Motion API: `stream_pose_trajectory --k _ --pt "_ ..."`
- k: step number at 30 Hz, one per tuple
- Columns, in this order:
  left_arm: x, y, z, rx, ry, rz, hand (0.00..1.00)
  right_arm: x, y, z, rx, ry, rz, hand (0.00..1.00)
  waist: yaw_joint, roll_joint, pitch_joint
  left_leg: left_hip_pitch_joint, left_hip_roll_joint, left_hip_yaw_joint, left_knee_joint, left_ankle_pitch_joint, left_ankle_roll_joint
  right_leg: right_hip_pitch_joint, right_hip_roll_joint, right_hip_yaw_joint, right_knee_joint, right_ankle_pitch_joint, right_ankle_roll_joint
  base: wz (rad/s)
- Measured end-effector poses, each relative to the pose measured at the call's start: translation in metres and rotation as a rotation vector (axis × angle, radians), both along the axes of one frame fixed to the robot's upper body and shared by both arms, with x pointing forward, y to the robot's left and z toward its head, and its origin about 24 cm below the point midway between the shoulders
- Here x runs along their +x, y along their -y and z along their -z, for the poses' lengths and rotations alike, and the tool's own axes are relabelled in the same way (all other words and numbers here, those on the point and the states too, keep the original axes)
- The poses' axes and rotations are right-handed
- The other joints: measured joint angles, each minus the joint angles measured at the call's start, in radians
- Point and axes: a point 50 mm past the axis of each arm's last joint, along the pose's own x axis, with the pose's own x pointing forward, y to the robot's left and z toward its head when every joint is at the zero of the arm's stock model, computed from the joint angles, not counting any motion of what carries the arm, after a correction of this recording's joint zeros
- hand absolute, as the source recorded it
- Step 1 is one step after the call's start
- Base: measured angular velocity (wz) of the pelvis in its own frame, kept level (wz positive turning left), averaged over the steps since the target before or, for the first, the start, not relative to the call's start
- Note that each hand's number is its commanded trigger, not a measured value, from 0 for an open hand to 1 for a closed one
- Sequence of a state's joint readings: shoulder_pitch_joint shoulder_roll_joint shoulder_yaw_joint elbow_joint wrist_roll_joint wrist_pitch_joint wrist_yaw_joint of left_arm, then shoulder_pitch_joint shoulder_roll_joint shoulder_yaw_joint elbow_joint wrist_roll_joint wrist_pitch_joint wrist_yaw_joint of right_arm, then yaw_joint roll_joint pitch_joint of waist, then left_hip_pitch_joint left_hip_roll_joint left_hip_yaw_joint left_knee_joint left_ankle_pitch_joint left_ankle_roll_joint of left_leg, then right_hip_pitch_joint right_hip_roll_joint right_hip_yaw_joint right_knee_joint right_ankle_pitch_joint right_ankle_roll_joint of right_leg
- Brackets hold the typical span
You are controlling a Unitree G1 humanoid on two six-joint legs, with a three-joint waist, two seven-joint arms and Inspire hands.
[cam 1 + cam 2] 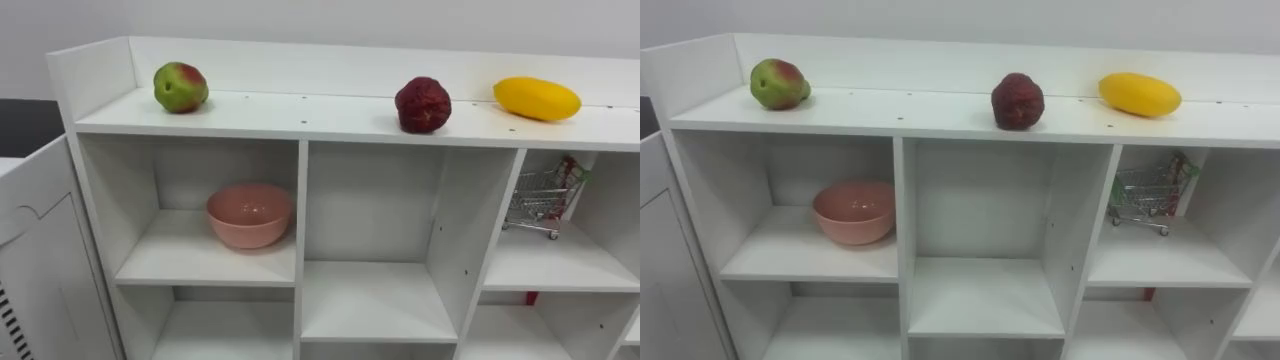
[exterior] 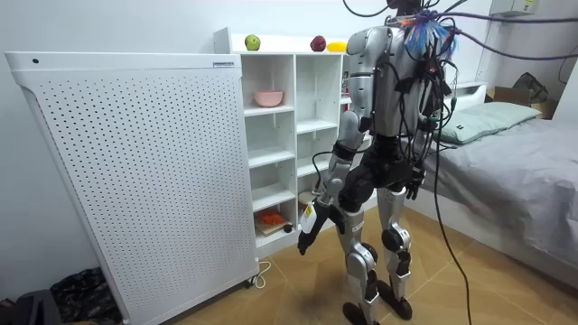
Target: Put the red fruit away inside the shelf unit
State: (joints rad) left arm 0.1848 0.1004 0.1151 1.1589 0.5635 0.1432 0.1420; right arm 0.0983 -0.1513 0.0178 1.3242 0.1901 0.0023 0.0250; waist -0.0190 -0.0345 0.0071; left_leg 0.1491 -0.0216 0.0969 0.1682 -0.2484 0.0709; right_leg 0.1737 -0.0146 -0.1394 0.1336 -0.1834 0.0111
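The white closet [image 2: 294, 117] stands against a white wall [image 2: 108, 27], a perforated white panel [image 2: 135, 171] just beside it, on a wood floor [image 2: 289, 302]; a grey-covered bed [image 2: 524, 181] with a pillow [image 2: 483, 117] stands near.

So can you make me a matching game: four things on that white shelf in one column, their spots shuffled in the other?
Things:
1. apple
2. red fruit
3. bowl
4. cart

Spots on the shelf:
A. upper right compartment
B. on top, left end
C. upper left compartment
D. on top, middle

Pairs: 1-B, 2-D, 3-C, 4-A
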Motion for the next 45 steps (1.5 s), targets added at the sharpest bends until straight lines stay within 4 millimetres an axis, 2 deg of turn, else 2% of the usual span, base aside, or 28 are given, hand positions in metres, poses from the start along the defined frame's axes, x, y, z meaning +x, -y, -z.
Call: stream_pose_trajectory --k 15,21,23,24,25,26,27,29,33,35,41,42,45 --pt "0.004 -0.001 -0.001 -0.001 0.034 0.008 0.0 0.0 -0.001 0.0 0.029 0.018 0.057 0.0 0.002 0.009 -0.0053 0.0 0.0 0.0 0.0 0.0 0.0 0.001 0.0 0.0 0.001 0.0 0.0 0.0" --pt "0.009 -0.002 -0.002 -0.005 0.064 0.039 0.0 0.008 -0.001 -0.001 0.031 0.048 0.051 0.0 0.0 0.008 -0.0028 0.002 0.0 0.0 0.0 0.0 0.0 0.0 0.0 0.0 0.002 0.0 0.0 0.0" --pt "0.01 -0.002 -0.002 -0.007 0.076 0.042 0.0 0.025 -0.001 -0.004 0.03 0.118 0.041 0.0 0.0 0.01 0.0023 0.002 0.0 0.004 0.0 0.0 0.0 0.0 -0.001 0.0 0.002 0.0 0.0 -0.05" --pt "0.01 -0.002 -0.002 -0.006 0.079 0.043 0.0 0.03 -0.001 -0.005 0.03 0.139 0.035 0.0 0.0 0.003 0.0069 0.002 0.0 0.005 0.0 0.0 0.0 0.0 -0.001 0.0 0.002 0.0 0.0 -0.04" --pt "0.011 -0.001 -0.002 -0.003 0.09 0.046 0.0 0.042 -0.002 -0.008 0.025 0.19 0.023 0.0 0.0 0.011 0.0036 0.002 0.0 0.005 0.0 0.0 0.0 0.0 0.0 0.0 0.002 0.0 0.0 0.0" --pt "0.012 -0.001 -0.002 0.001 0.099 0.059 0.0 0.057 -0.002 -0.012 0.019 0.249 0.011 0.0 0.0 0.006 0.0088 0.001 0.0 0.005 0.0 0.0 0.0 0.0 0.0 -0.001 0.002 0.0 0.0 0.0" --pt "0.013 0.0 -0.002 0.001 0.1 0.068 0.0 0.064 -0.003 -0.015 0.016 0.277 0.006 0.0 0.0 0.009 0.0071 0.001 0.0 0.005 0.001 0.0 0.0 0.0 0.0 -0.001 0.002 0.0 0.0 0.0" --pt "0.014 -0.001 -0.003 0.002 0.116 0.072 0.0 0.096 -0.004 -0.029 -0.01 0.419 -0.027 0.0 0.0 0.01 0.0064 0.0 0.0 0.004 0.001 0.0 0.0 0.0 0.0 0.0 0.001 0.0 0.0 0.0" --pt "0.018 -0.002 -0.004 0.01 0.138 0.077 0.0 0.138 -0.009 -0.057 -0.041 0.629 -0.061 0.0 0.002 0.003 0.0048 -0.001 0.0 0.004 0.001 0.0 0.0 -0.001 0.0 0.0 0.001 0.0 0.0 0.0" --pt "0.019 -0.002 -0.004 0.011 0.142 0.08 0.0 0.165 -0.015 -0.086 -0.065 0.798 -0.122 0.0 -0.003 0.006 0.0043 -0.001 -0.001 0.004 0.002 0.0 0.0 -0.001 -0.001 0.0 0.001 0.0 0.0 0.0" --pt "0.022 -0.007 -0.007 0.025 0.171 0.088 0.0 0.197 -0.027 -0.142 -0.144 1.083 -0.235 0.0 0.009 0.004 0.0006 0.002 -0.001 0.009 0.003 0.0 0.0 -0.012 -0.001 0.034 0.001 0.0 0.0 -0.02" --pt "0.023 -0.007 -0.007 0.028 0.174 0.089 0.0 0.201 -0.029 -0.151 -0.159 1.124 -0.24 0.0 0.018 0.005 -0.0038 0.0 -0.001 0.01 0.003 0.0 0.0 -0.015 -0.001 0.037 0.002 0.0 0.0 -0.09" --pt "0.024 -0.007 -0.008 0.031 0.181 0.091 0.0 0.206 -0.031 -0.169 -0.183 1.212 -0.231 0.0 0.025 0.009 -0.0085 0.001 -0.001 0.011 0.003 0.001 0.0 -0.014 -0.001 0.032 0.002 0.0 0.0 -0.04"
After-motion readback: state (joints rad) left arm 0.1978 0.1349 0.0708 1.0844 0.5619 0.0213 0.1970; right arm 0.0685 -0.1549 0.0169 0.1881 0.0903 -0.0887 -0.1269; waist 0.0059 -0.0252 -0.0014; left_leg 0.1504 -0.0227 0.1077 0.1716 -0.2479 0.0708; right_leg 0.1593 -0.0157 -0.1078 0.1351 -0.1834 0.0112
